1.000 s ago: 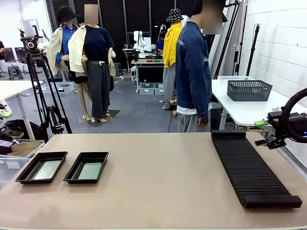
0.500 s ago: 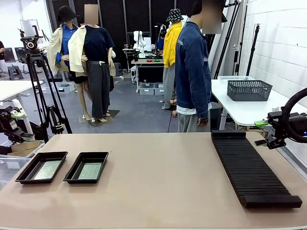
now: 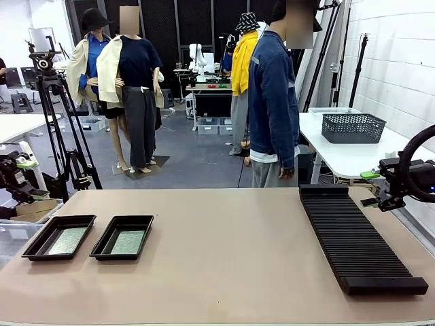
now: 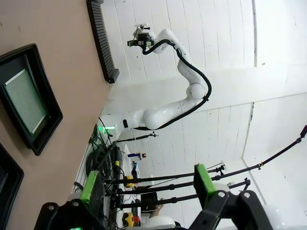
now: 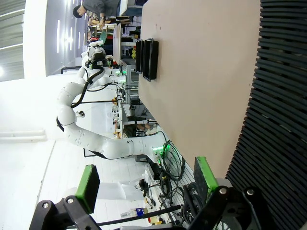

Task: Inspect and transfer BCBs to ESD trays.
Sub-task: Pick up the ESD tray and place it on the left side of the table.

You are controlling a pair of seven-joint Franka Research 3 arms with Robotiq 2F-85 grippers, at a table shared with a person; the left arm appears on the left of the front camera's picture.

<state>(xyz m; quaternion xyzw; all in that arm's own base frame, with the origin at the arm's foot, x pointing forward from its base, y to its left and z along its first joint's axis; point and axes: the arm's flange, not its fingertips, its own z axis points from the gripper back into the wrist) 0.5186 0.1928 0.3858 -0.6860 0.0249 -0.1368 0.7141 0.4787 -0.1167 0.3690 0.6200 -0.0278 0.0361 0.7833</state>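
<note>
Left gripper [image 3: 15,165] shifted slightly sideways at table's left edge; both grippers released. Two trays [image 3: 60,237] [image 3: 123,237], one BCB [image 3: 67,240] [image 3: 128,242] each. Rack [image 3: 357,238] right; person [image 3: 274,102] behind.

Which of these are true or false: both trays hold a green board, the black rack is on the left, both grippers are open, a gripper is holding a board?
1. Both black trays hold a green board: true.
2. The ribbed rack lies on the robot's left: false, it lies on the right.
3. The left gripper and right gripper are open: true.
4. A gripper holds a board: false, both are empty, off the table's edges.
</note>
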